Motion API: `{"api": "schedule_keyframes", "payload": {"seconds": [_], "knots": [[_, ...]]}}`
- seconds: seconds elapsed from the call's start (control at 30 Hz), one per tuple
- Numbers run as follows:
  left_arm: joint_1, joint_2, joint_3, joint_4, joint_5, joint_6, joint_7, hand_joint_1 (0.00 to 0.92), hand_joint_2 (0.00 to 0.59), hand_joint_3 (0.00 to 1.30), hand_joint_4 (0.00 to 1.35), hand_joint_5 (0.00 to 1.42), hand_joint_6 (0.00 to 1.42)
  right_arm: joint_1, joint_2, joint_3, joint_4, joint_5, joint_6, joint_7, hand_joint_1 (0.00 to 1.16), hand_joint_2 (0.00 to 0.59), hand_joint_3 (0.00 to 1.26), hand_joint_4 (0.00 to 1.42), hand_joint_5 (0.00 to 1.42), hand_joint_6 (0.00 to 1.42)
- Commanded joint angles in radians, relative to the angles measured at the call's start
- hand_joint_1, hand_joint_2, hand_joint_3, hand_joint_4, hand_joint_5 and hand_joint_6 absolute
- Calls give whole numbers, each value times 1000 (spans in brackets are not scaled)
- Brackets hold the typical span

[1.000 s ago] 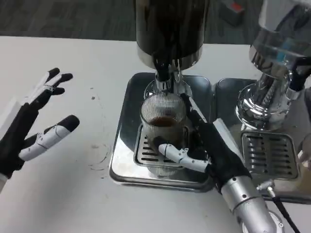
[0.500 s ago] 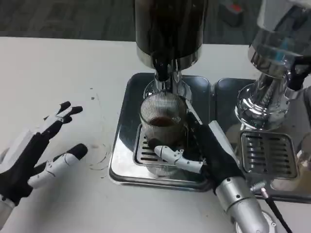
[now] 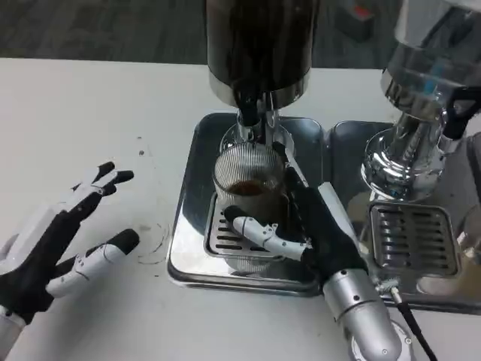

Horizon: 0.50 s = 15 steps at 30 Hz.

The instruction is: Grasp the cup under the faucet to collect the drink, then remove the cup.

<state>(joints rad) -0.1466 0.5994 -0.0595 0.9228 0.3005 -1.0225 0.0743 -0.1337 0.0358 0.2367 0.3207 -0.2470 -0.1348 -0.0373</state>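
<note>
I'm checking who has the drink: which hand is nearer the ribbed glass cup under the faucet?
Right. The right hand is open around the cup on the drip tray, fingers not yet closed. The left hand lies open over the table, well to the cup's left.

I'm working a lab-style demo bench: white table (image 3: pixel 90 98), two steel drink dispensers (image 3: pixel 259 53) on drip trays (image 3: pixel 192 226), grey carpet (image 3: pixel 98 30) beyond.

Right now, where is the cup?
In the head view the cup stands at centre on the grate of the left drip tray, directly under the dark dispenser's faucet, with the right hand open around it.
</note>
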Motion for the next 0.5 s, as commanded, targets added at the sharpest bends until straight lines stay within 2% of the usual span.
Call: {"api": "schedule_keyframes", "payload": {"seconds": [0.03, 0.27, 0.5], "knots": [[17, 0, -4, -13, 21, 0, -2, 0, 132, 164, 0, 130, 0, -26, 20, 7, 60, 14, -22, 7, 835, 212, 0, 0, 0, 2], [34, 1, 3, -29, 35, 7, 11, 0, 128, 171, 0, 130, 0, -35, 32, 6, 92, 32, -44, 14, 851, 217, 0, 0, 0, 14], [45, 1, 10, -40, 32, 14, 14, 0, 125, 177, 0, 130, 0, -36, 34, 13, 99, 28, -39, 14, 878, 214, 0, 0, 0, 80]]}}
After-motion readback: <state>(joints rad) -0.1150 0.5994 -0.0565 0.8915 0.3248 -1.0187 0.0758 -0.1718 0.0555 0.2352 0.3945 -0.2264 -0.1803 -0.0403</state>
